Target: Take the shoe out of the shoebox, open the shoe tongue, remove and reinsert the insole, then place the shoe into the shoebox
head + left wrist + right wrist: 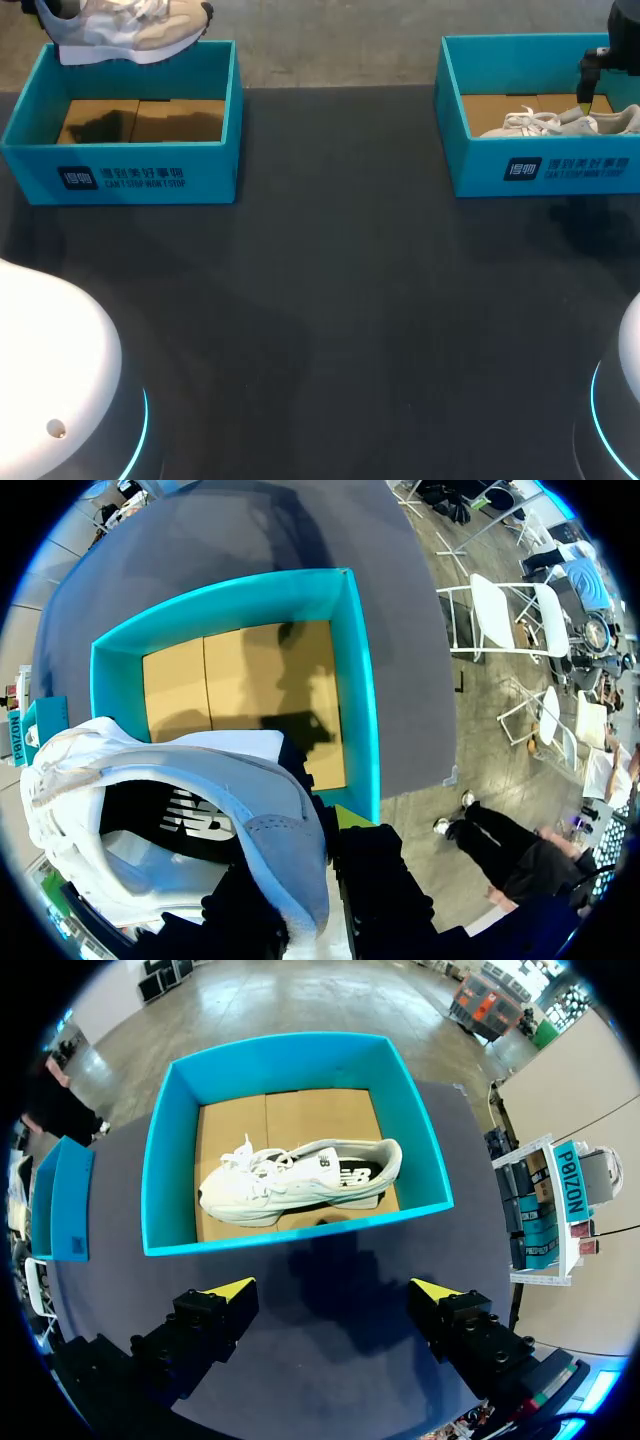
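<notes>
- The left gripper (312,900) is pinching the grey-and-beige shoe (130,30) at its heel end, with the collar sitting between its dark fingers.
- That shoe is hanging in the upper left of the head view, sole down, over the far wall of the left shoebox (120,175) and clear of its cardboard floor.
- The left shoebox is sitting open at the left of the dark table (330,330), with the shoe's shadow falling on its brown floor.
- The right gripper (330,1295) is hovering with its yellow tips spread wide and nothing between them.
- The right shoebox (168,1160) is sitting ahead of it, in the upper right of the head view.
- A white shoe (300,1180) is lying inside the right shoebox on the cardboard.
</notes>
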`<state>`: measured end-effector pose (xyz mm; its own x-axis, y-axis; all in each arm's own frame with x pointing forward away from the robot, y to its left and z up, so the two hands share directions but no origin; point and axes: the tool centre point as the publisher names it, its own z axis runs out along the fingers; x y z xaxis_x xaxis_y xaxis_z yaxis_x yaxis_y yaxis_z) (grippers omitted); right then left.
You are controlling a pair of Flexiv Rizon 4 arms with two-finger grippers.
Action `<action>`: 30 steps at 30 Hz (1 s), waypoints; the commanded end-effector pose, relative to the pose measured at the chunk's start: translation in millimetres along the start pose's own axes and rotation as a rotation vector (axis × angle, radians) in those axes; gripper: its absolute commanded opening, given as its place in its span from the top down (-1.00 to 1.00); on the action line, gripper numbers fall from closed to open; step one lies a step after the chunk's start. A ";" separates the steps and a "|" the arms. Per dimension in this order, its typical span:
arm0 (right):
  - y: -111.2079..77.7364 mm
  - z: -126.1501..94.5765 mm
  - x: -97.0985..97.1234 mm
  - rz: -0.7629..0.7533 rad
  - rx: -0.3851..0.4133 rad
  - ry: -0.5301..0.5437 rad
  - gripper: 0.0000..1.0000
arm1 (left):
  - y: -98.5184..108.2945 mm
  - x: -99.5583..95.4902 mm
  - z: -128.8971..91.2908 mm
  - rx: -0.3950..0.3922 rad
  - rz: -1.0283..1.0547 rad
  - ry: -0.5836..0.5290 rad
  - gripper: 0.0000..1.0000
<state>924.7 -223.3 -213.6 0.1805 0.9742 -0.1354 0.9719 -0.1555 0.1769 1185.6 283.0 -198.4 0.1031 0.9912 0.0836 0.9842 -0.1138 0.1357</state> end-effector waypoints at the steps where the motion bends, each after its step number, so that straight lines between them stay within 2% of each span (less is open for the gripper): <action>1: -0.5 0.0 0.2 0.002 -0.001 0.000 -1.00 | -15.4 -6.8 -7.4 0.003 -0.002 0.009 1.00; 4: -0.5 0.0 0.2 0.002 -0.001 0.000 -1.00 | -29.2 -10.0 -12.2 0.011 -0.025 0.047 1.00; 9: -0.5 0.0 0.2 0.002 -0.001 0.000 -1.00 | -49.4 -10.1 -21.3 0.055 -0.075 0.039 1.00; 16: -0.5 0.0 0.2 0.002 -0.001 0.000 -1.00 | -81.3 -16.4 -44.2 0.058 -0.115 0.065 1.00; 25: -0.5 0.0 0.2 0.002 -0.001 0.000 -1.00 | -127.8 -43.7 -71.7 0.026 -0.135 0.109 1.00; 30: -0.5 0.0 0.2 0.002 -0.001 0.000 -1.00 | -149.1 -65.0 -76.7 0.018 -0.142 0.120 1.00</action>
<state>924.7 -223.3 -213.6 0.1805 0.9742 -0.1354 0.9719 -0.1555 0.1769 1060.4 238.8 -149.8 -0.0490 0.9846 0.1678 0.9973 0.0389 0.0626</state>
